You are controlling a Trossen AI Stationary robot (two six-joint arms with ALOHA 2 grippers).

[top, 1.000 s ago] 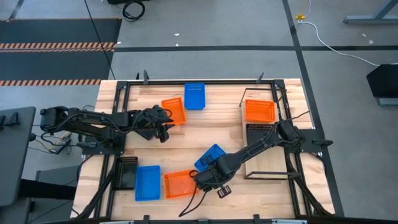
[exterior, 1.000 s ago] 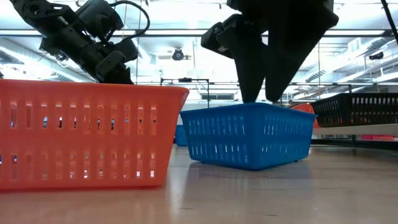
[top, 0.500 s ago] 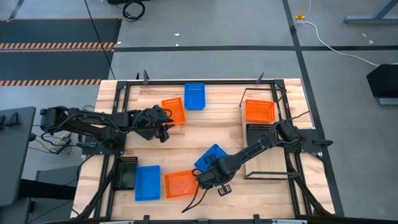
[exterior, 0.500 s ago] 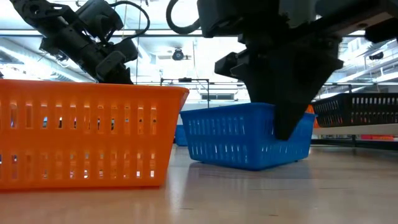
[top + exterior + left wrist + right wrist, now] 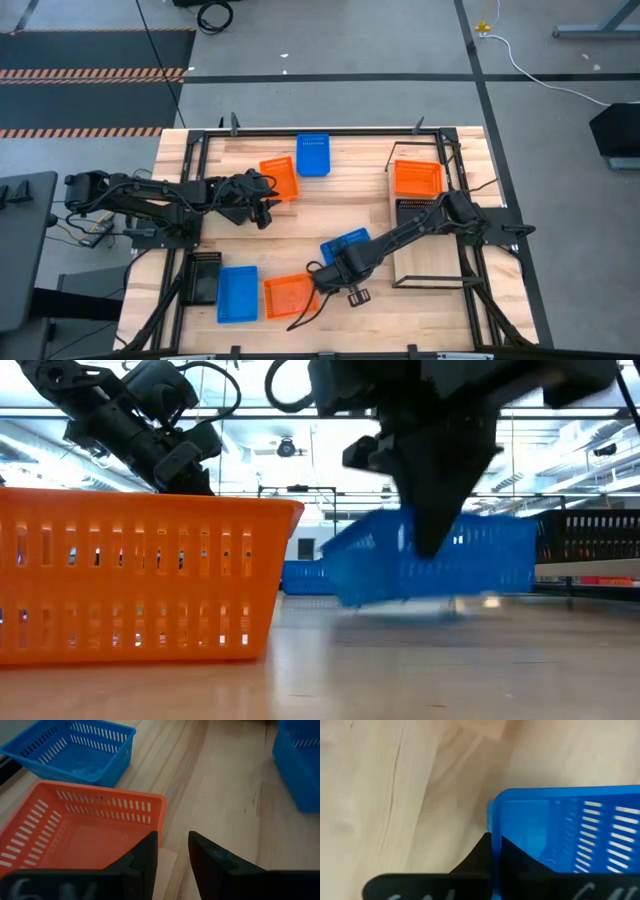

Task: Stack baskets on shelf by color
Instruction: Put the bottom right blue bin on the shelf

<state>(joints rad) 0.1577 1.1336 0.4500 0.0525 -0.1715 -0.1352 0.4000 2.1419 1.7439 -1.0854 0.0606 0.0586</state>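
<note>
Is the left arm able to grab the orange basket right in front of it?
Probably yes. The left gripper is open just beside the orange basket rim, with nothing between them. The right gripper is off holding a blue basket.

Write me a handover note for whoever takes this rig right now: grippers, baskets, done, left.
Right gripper: shut on the rim of a blue basket, lifted clear of the tabletop mid-table.
Left gripper: fingers parted, empty, hovering beside the far orange basket.
Shelf: one orange basket at its far end, a black basket next to it, near end bare.
Loose on the table: blue basket at the far edge, blue, orange and black near the front.
Done: two baskets on the shelf.
Left: place the held blue one, then stack the rest by colour.
</note>
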